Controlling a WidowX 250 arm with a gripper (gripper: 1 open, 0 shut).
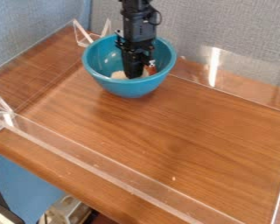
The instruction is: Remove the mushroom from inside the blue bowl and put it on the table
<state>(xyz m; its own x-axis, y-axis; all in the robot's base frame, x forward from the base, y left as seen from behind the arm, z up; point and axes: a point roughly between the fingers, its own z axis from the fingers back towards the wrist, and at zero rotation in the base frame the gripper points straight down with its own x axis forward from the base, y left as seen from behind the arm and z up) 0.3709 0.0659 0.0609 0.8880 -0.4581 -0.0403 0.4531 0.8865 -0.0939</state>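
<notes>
The blue bowl (108, 59) stands at the back of the table (166, 131), left of centre. My gripper (136, 72) points straight down into the bowl, with its fingertips at the bottom. The mushroom (119, 75) lies in the bowl under the fingers. Its cream end shows to the left of them and an orange patch to the right. The jaws are shut across the mushroom's middle, which the fingers hide.
Low clear acrylic walls (213, 66) edge the table on all sides. The wood surface stretches from the bowl toward the front and right. A grey wall rises right behind the bowl.
</notes>
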